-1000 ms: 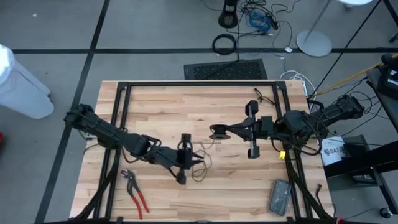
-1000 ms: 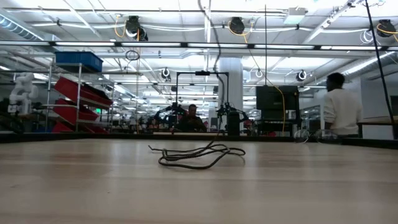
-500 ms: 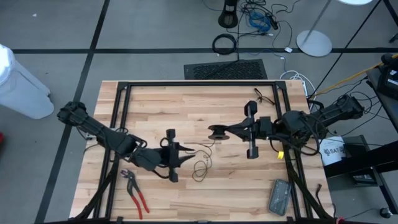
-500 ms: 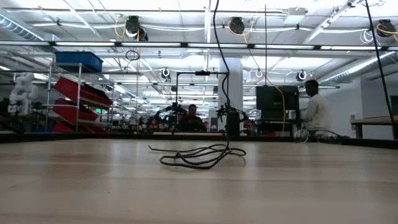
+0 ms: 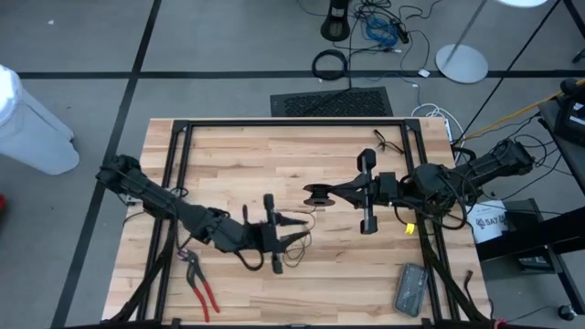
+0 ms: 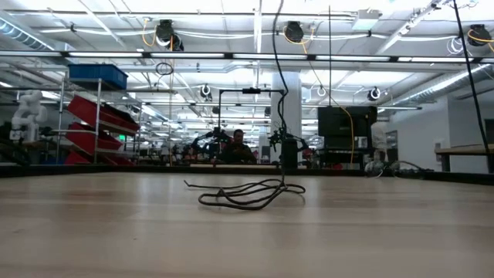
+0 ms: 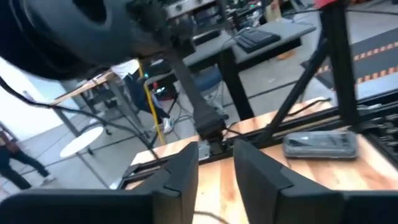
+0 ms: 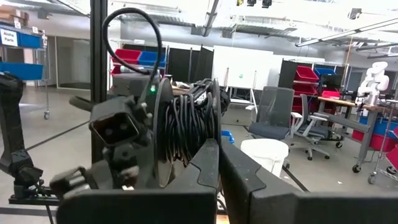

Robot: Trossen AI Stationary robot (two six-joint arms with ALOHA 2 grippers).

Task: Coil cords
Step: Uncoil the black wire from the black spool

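The cord is thin and black. Part of it is wound on a small round puck and the rest lies in loose loops on the table's middle, also seen as a low heap. One strand rises from the heap toward the puck. My right gripper is shut on the puck, held above the table. My left gripper hovers open over the loops, pointing level toward the table's right, with nothing between its fingers. My right gripper pinches the puck's rim between its two fingers, coming level from the table's right side. The puck is lifted clear of the table with its wound cord showing, and a strand hangs down from it to the heap.
Red-handled pliers lie near the front left. A dark flat device lies at the front right. A black metal frame borders the table, with a small black item at the far right. People show in the room behind.
My left gripper drew back toward the table's left, then came back toward the right over the loops, tipping up to level. The loose heap has shifted a little, and the strand rising from it now stands at the heap's right end in the low view.
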